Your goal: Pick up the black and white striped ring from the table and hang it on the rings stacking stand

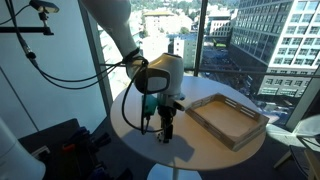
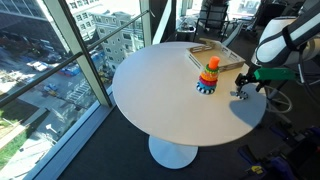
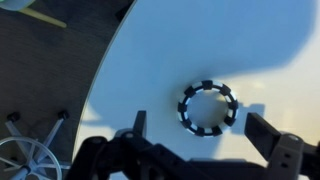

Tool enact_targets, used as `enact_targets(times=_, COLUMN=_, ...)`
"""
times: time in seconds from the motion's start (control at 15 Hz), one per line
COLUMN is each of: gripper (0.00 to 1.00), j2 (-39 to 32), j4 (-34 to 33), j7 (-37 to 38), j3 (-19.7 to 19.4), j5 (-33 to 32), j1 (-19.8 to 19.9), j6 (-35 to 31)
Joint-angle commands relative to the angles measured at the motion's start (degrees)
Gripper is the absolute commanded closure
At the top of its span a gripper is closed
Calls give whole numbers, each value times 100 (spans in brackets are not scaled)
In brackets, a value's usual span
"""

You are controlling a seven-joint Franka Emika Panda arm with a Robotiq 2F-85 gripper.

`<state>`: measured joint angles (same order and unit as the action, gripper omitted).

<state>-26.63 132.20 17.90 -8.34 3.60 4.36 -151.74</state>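
At 12 o'clock from the gripper (image 3: 199,128), jaws spread wide and empty, the black and white striped ring (image 3: 208,108) lies flat on the table (image 3: 150,60), seemingly centred for a straddling grasp.

The black two-fingered claw (image 3: 196,120) comes in from the lower edge, jaws spread wide. Between its fingers (image 3: 139,124) – just ahead of the tips, nearer one finger than the other – lies the small flat black and white striped ring (image 3: 208,108), flat on the smooth white round table (image 3: 150,70) and untouched. Beyond the table's curved edge, off to the claw's side, dark floor (image 3: 50,70) shows, along with a pale spoked wheel-like base (image 3: 22,160).
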Motion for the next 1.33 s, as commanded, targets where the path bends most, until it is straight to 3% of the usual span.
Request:
enact_targets(times=0.0, gripper=0, j2=-263, j4=-270, j7=117, j3=-61, j5=92, j1=-89, j6=45)
enact_targets(times=1.27, gripper=0, j2=-554, j4=-459, j7=207, j3=-79, j5=101, j1=-194, j6=48)
